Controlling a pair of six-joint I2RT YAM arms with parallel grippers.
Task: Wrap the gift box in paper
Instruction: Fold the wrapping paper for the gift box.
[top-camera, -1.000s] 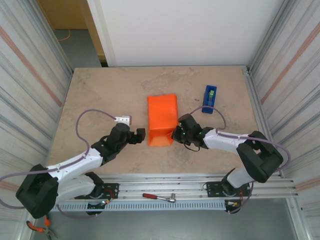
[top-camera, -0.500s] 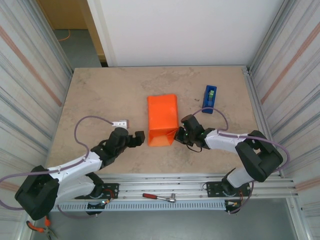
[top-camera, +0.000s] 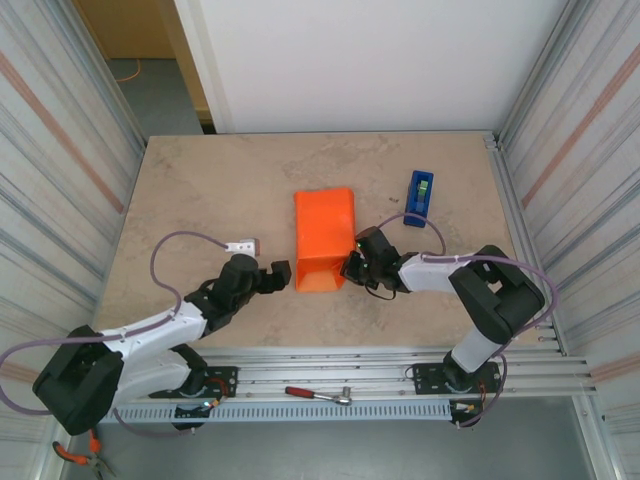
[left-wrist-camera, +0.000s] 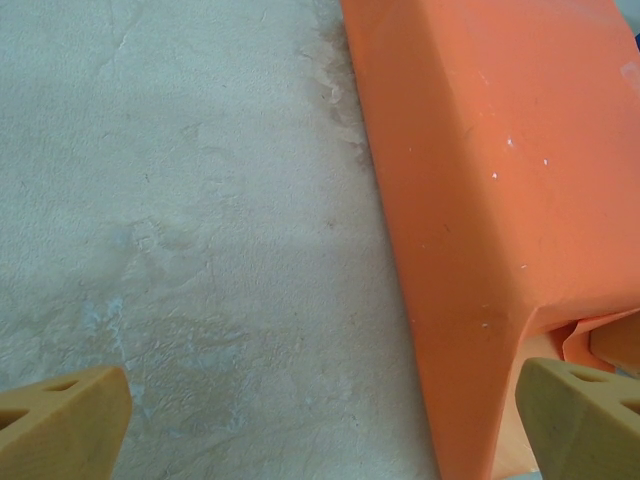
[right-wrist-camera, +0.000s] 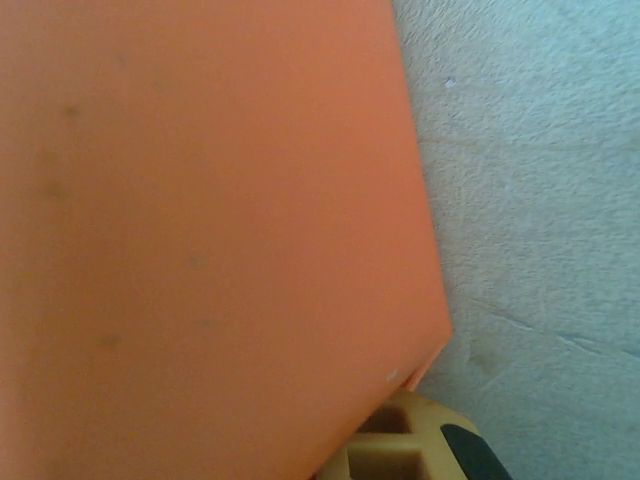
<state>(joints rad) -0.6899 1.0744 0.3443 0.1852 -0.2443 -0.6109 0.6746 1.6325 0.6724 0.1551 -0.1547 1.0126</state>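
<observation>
Left hand is released, jaws wide, holding nothing, and sits low at the near left corner of the paper. In its wrist view that corner lies between the fingers, close to the right-side one, so my read is it's lined up to catch the loose near flap. Right hand is clenched and pushed against the near right corner of the paper, probably bracing the bundle against sliding or pressing a fold in. Can't tell whether it pinches any paper: its wrist view is blurred orange at close range, with a bit of one finger at the bottom edge. The paper lies mid-desk, folded over into a long boxy tunnel running near to far, and the near end looks open with creased flaps. Box: I judge it's inside the wrap, covered all round; where along the length is unknown. Seams are too small to check for tape. From above I can't tell if the far end of the wrap is closed. Further back on the right, a blue tape dispenser stands well apart from the paper on the right arm's side, presumably staged for sealing.
</observation>
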